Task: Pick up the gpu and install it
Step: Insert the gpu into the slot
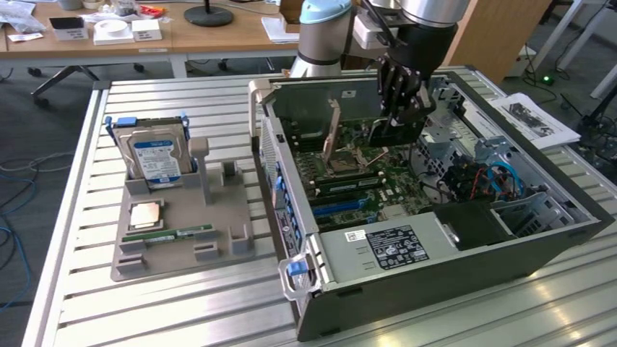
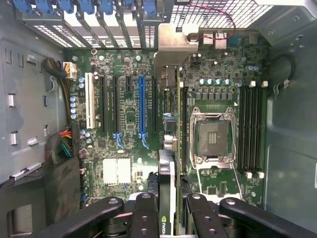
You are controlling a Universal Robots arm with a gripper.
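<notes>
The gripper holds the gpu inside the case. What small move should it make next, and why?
Probably shift the gpu sideways toward the blue slot, away from the CPU socket, before lowering. The gripper, shut on the card, holds it above the motherboard between those two, not over the slot.

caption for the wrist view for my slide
Hand grips the gpu edge-on above the motherboard, with its blue slot and empty cpu socket in sight.
</notes>
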